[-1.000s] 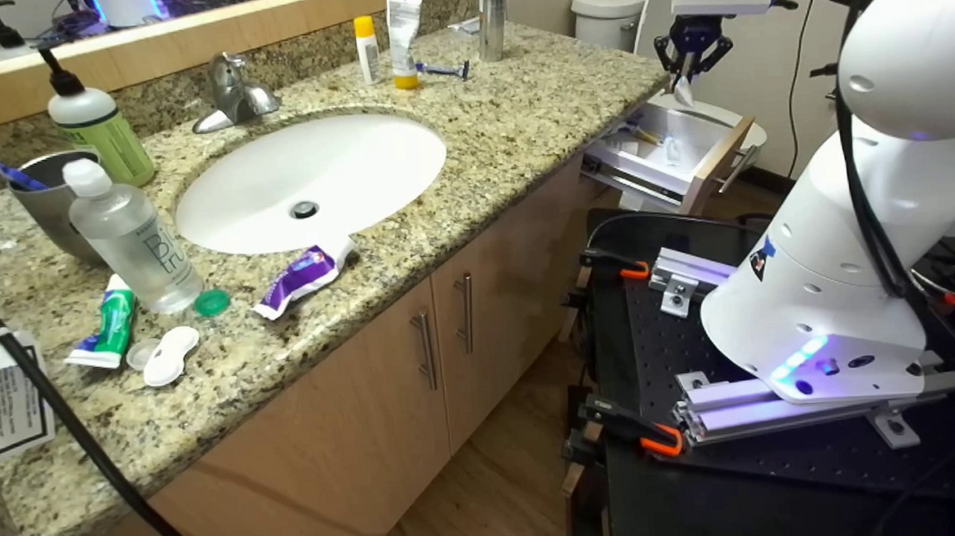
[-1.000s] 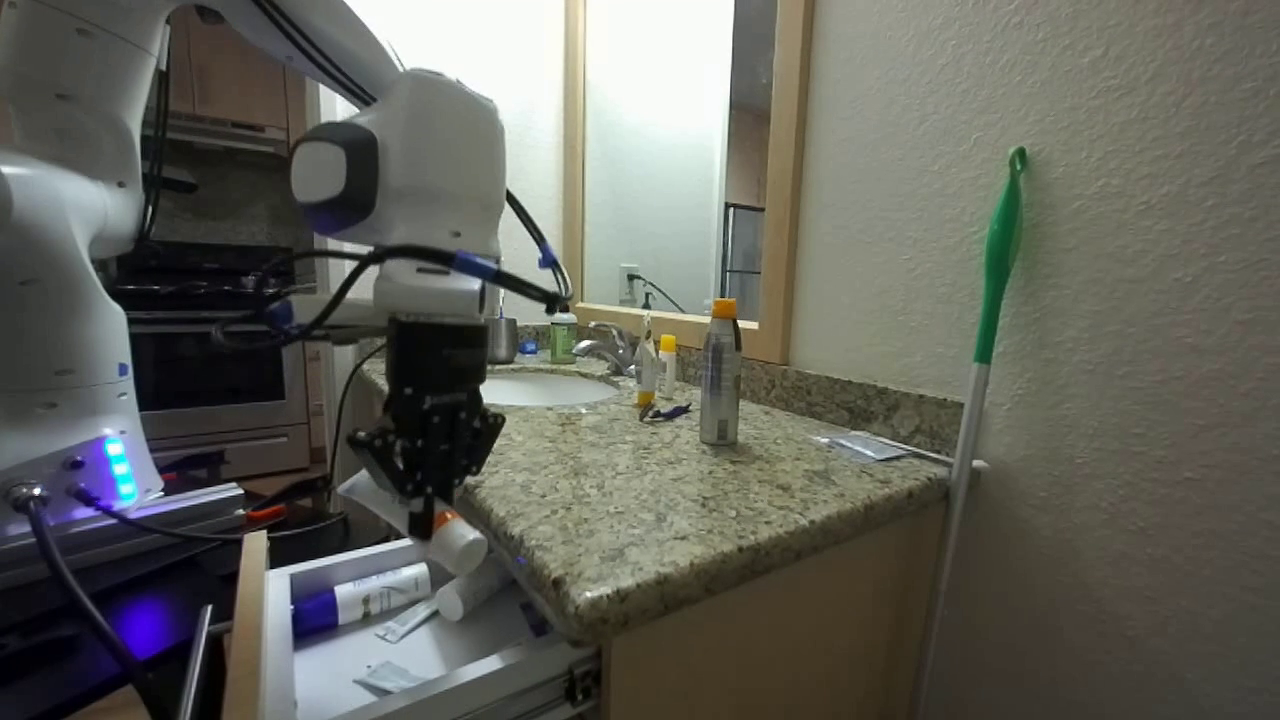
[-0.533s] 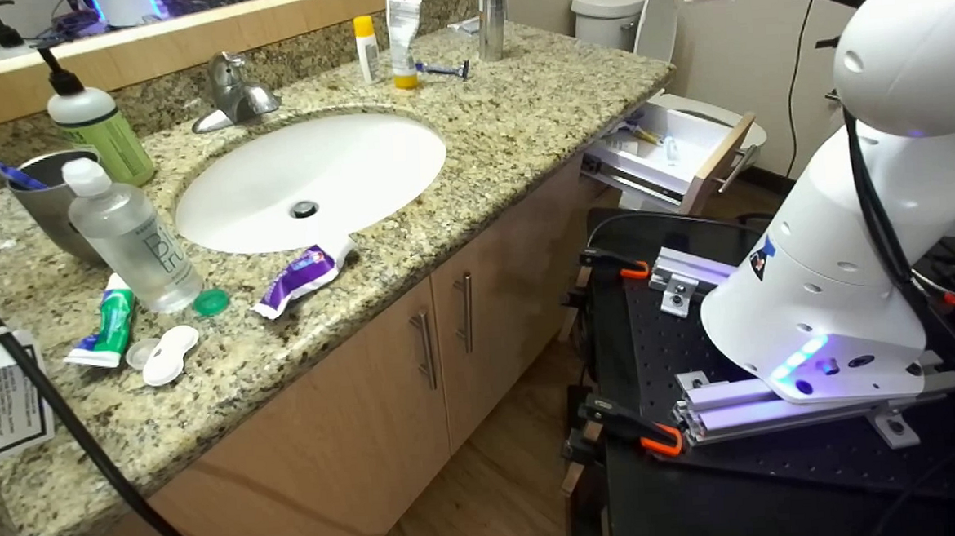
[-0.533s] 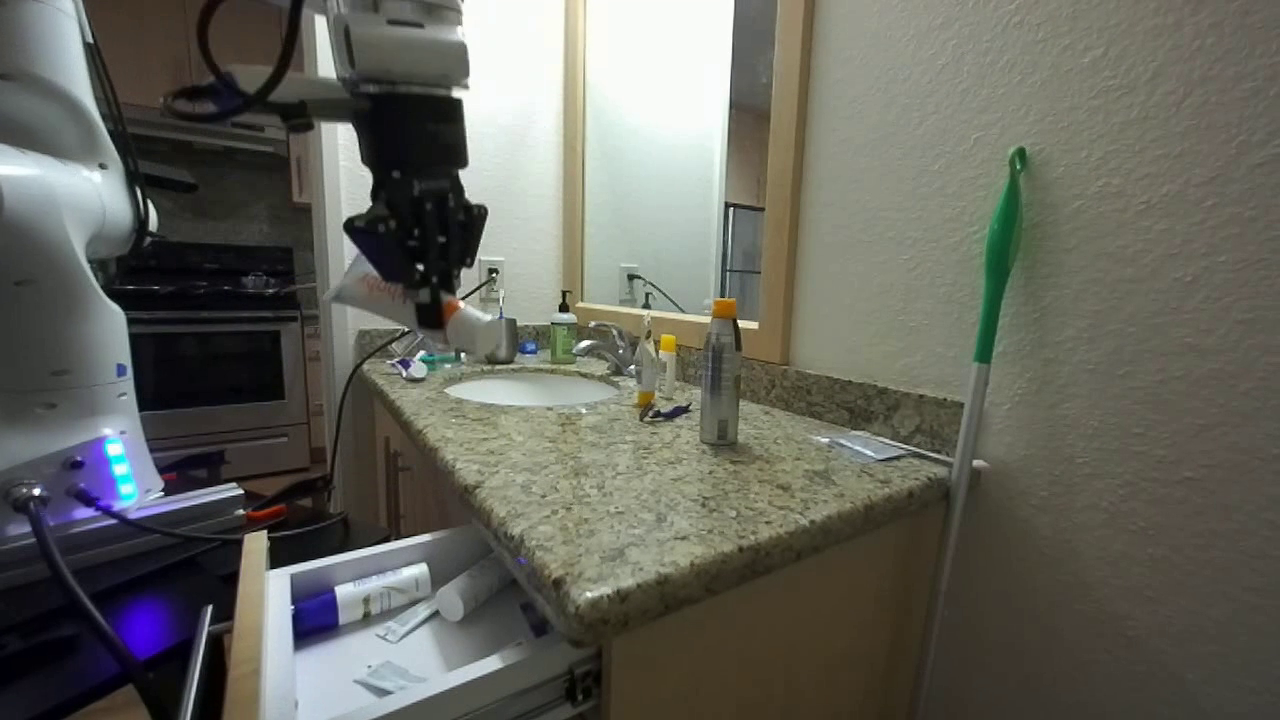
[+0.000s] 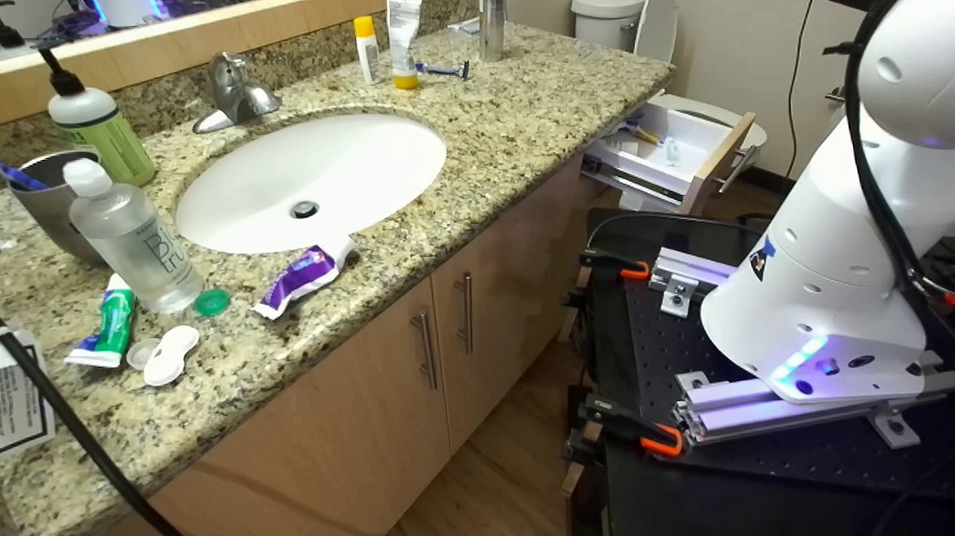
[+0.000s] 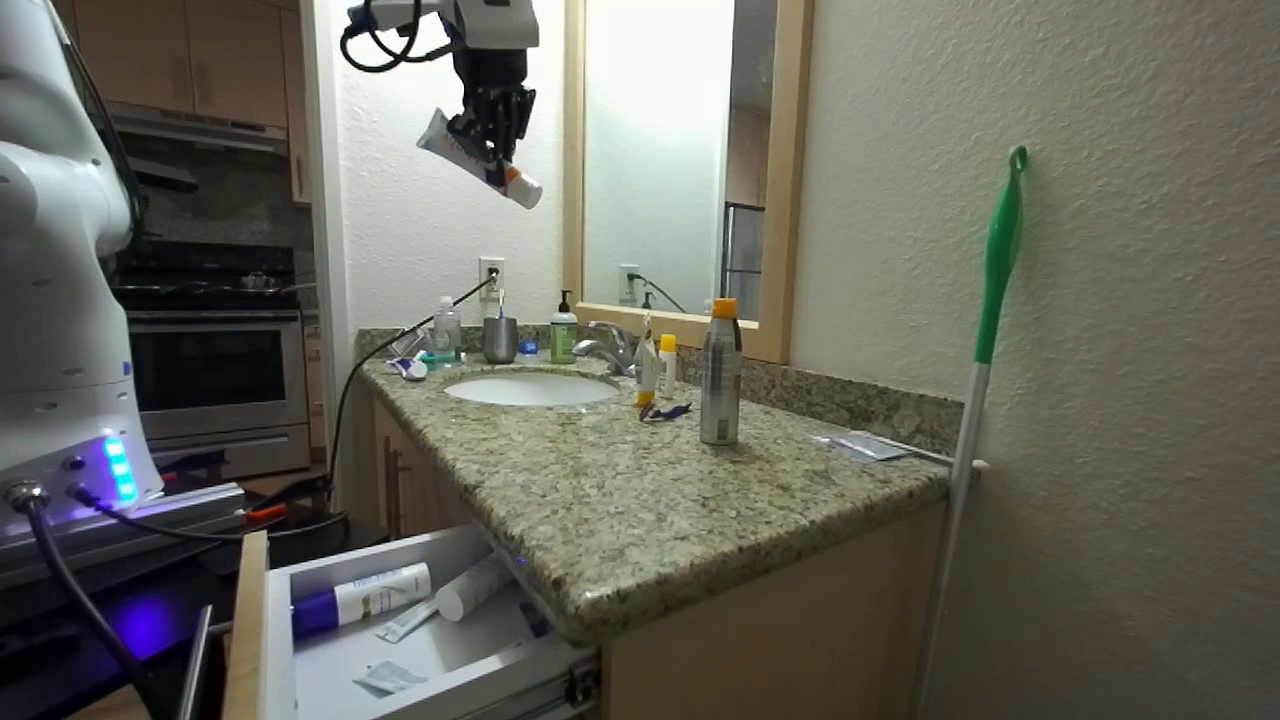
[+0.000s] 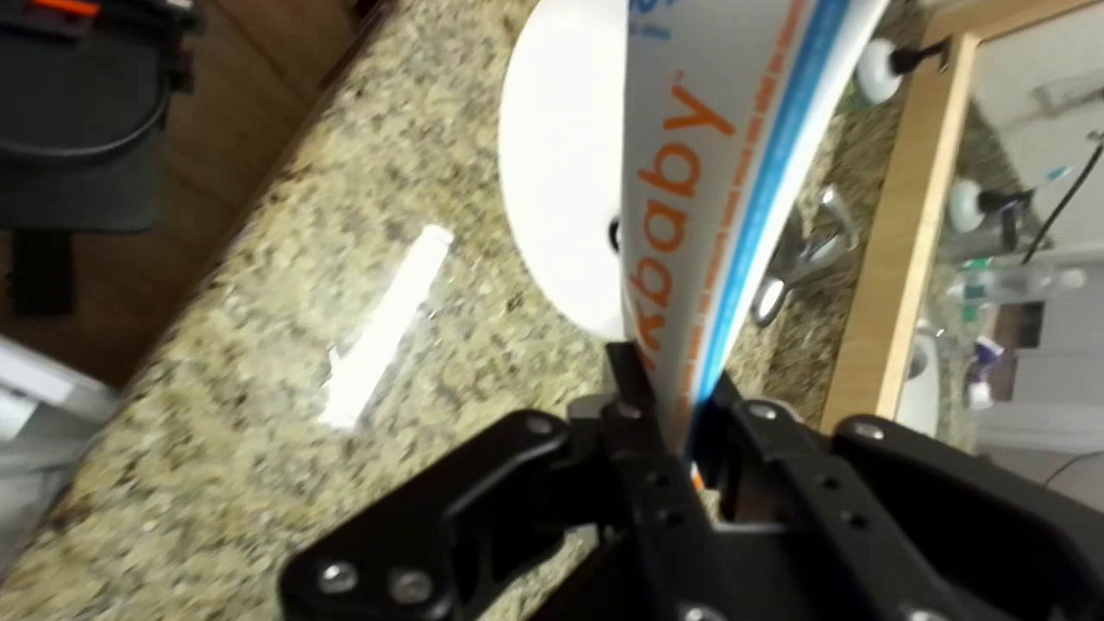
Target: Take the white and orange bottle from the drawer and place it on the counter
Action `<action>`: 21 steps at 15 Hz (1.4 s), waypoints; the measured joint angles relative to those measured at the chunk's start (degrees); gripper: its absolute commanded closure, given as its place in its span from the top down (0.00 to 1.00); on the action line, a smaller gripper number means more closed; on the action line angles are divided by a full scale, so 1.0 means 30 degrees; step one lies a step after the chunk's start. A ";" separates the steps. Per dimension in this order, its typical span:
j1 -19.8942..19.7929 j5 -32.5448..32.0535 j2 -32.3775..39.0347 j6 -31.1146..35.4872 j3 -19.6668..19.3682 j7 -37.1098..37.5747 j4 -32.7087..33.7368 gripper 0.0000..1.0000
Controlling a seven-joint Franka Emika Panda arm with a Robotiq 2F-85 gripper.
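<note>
Gripper (image 6: 497, 172) pinches the white and orange bottle (image 7: 699, 198), cap end low, now swung farther in above the counter (image 6: 620, 500), well clear of the open drawer (image 6: 250, 620), so lowering and release likely remain.

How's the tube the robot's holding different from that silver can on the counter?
The white and orange tube hangs tilted in the gripper; the silver can stands upright on the counter. The tube has a white cap; the can, an orange cap. Both show some orange.
</note>
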 measured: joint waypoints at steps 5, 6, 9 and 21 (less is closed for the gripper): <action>0.0595 0.0525 -0.0124 -0.1543 -0.0051 -0.0624 -0.0027 0.04; 0.0634 0.0525 -0.0070 -0.1288 -0.0028 -0.0470 -0.0041 0.04; 0.1276 0.1209 0.0994 -0.0918 0.0172 0.1843 -0.0001 0.04; 0.2233 0.4345 0.7743 -0.2163 0.0508 0.6789 0.1868 0.04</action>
